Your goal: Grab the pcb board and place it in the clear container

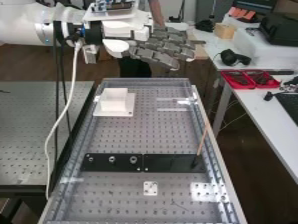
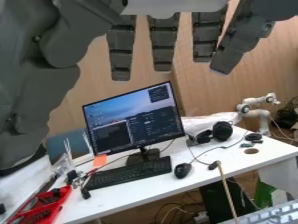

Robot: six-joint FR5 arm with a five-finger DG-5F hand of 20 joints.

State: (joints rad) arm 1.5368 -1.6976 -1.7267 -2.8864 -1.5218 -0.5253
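White block (image 1: 114, 102) — on perforated bench (image 1: 123, 134).

High view: arm (image 1: 23, 24) cropped at left edge, near end of tabletop (image 1: 116, 205) cropped at bottom, black keyboard (image 1: 290, 106) cropped at right. Small white square (image 1: 150, 191): markings too small to tell. Clear piece (image 1: 205, 192): outline too faint to tell its shape. Wrist view: robot hand (image 1: 156, 47), red tray (image 2: 44, 204) and thin stick (image 2: 228, 194) all cut by the edge.
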